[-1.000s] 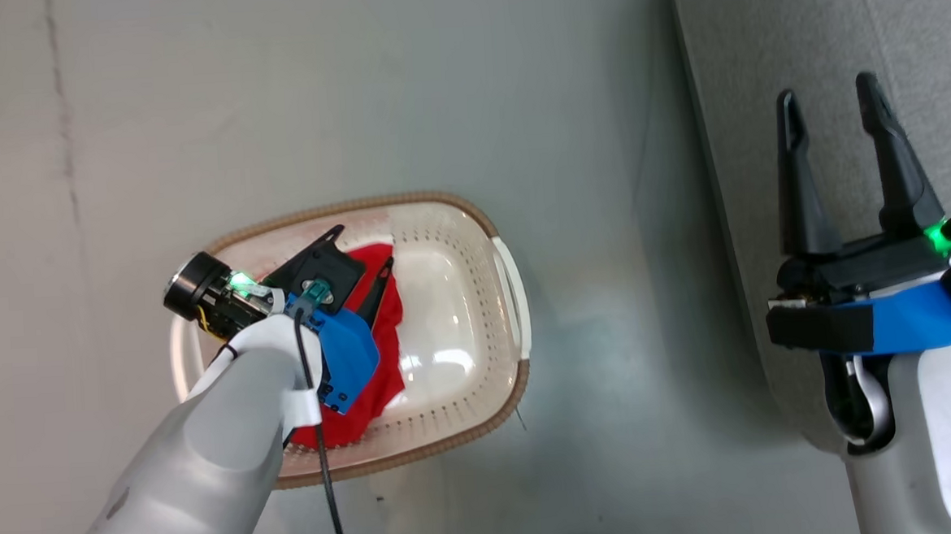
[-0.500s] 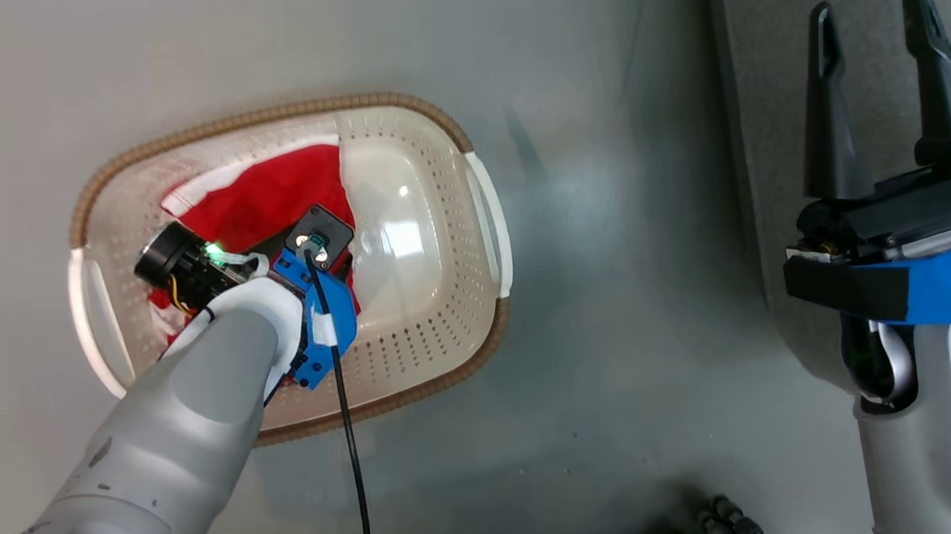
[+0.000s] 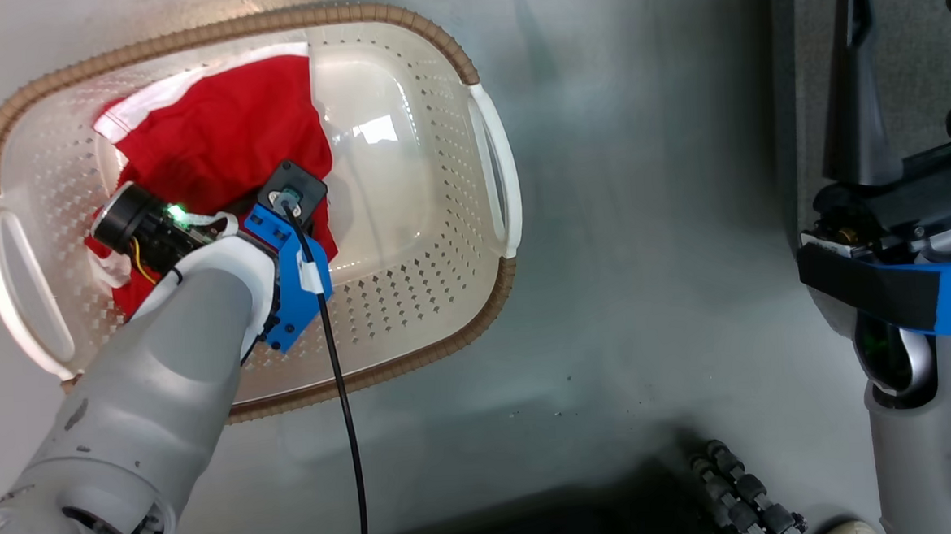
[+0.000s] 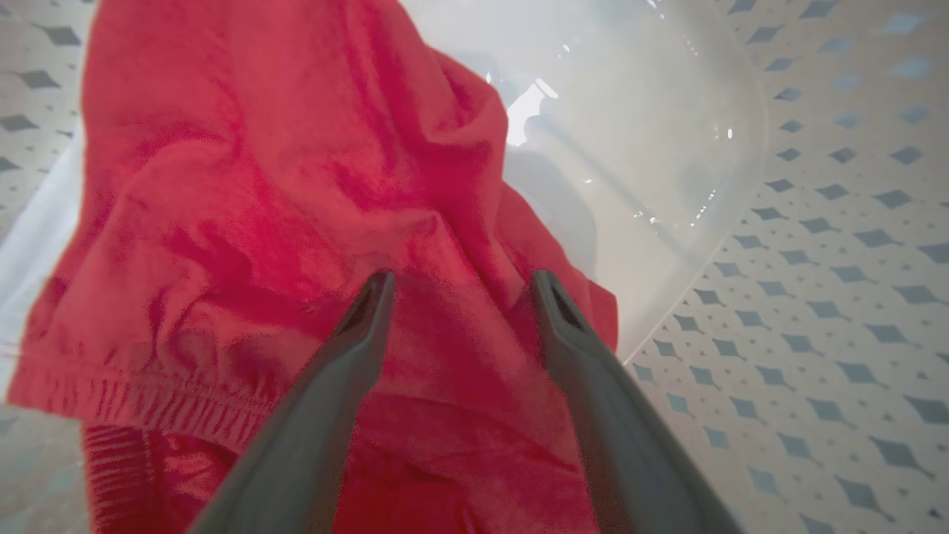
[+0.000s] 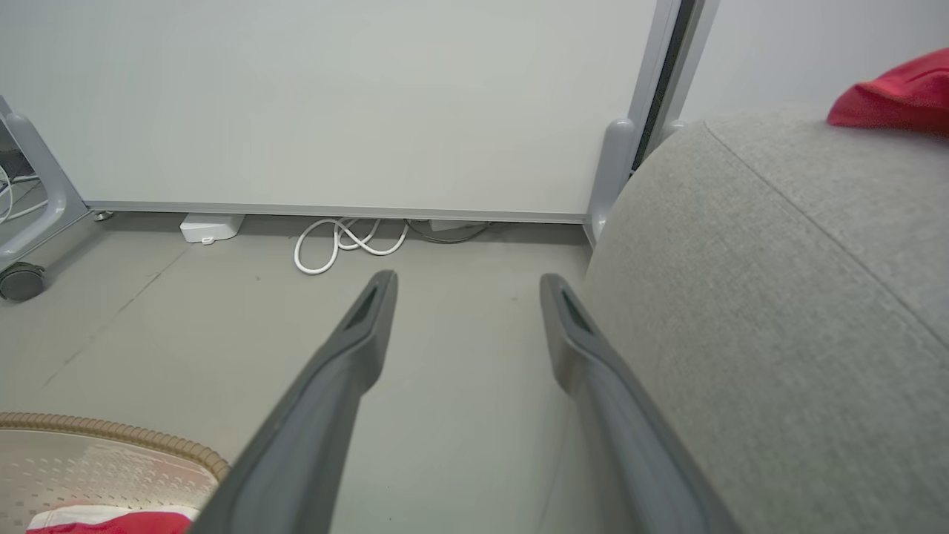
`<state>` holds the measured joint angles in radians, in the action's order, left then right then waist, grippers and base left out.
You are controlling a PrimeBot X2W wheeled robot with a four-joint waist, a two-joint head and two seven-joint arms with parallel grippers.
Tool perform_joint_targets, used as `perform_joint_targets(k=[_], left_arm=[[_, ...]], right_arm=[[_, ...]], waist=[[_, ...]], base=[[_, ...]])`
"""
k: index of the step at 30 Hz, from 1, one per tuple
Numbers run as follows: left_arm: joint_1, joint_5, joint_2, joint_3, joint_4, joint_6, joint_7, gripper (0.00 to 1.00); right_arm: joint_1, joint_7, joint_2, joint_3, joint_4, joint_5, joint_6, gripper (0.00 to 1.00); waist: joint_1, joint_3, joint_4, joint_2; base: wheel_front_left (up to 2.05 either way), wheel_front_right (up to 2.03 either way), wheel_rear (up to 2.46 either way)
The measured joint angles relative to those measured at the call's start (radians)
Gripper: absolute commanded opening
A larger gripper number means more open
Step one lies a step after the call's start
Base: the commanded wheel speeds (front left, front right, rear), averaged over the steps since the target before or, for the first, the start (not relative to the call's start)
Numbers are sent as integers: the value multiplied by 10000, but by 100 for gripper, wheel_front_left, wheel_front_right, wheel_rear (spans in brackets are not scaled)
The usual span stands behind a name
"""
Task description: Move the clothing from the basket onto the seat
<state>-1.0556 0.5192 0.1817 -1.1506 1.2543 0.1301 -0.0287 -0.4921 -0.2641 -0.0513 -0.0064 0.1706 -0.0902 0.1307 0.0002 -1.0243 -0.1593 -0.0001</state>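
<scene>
one red garment lies on the seat; the other garment lies in the basket, left end effector spread just over it; right end effector likewise spread, empty.

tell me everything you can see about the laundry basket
The basket is an oval of cream-white perforated plastic with a brown woven-look rim and white side handles, standing upright on the grey floor. Bunched red clothing lies in its left half; the glossy bottom on the right is bare. The left gripper reaches inside, open, over the cloth.
</scene>
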Motion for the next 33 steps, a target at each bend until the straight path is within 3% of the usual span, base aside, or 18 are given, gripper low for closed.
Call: perform_joint_targets(k=[12, 13, 14, 15, 16, 22, 33], left_arm=[[-365, 10, -184, -136, 272, -242, -125, 100], [-366, 10, -184, -153, 282, -242, -115, 91], [-366, 35, -188, -138, 288, -244, -56, 46], [-366, 75, -198, -165, 303, -251, -107, 7], [-366, 77, -201, -184, 311, -257, -52, 0], [-313, 207, -328, -153, 326, -259, 389, 0], [102, 646, -890, 140, 138, -159, 2527, 0]], right_arm=[[36, 0, 0, -242, 293, 105, 0, 100], [35, 0, 0, -240, 295, 105, 0, 100], [33, 0, 0, -236, 303, 105, 0, 100], [30, 0, 0, -217, 311, 105, 0, 100], [30, 0, 0, -224, 313, 107, 0, 100], [22, 0, 0, -320, 265, 198, 0, 100], [21, 0, -36, -435, -217, 244, 0, 100]], waist=[[-1, -552, -22, 1], [0, -558, -28, 1], [0, -558, -29, 0], [-1, -546, -24, 0], [-2, -537, -15, 0], [-2, -342, 107, 0], [-1, 754, 555, 1]], base=[[0, 0, 0], [0, 0, 0], [0, 0, 0], [0, 0, 0], [0, 0, 0], [0, 0, 0], [0, 0, 0]])
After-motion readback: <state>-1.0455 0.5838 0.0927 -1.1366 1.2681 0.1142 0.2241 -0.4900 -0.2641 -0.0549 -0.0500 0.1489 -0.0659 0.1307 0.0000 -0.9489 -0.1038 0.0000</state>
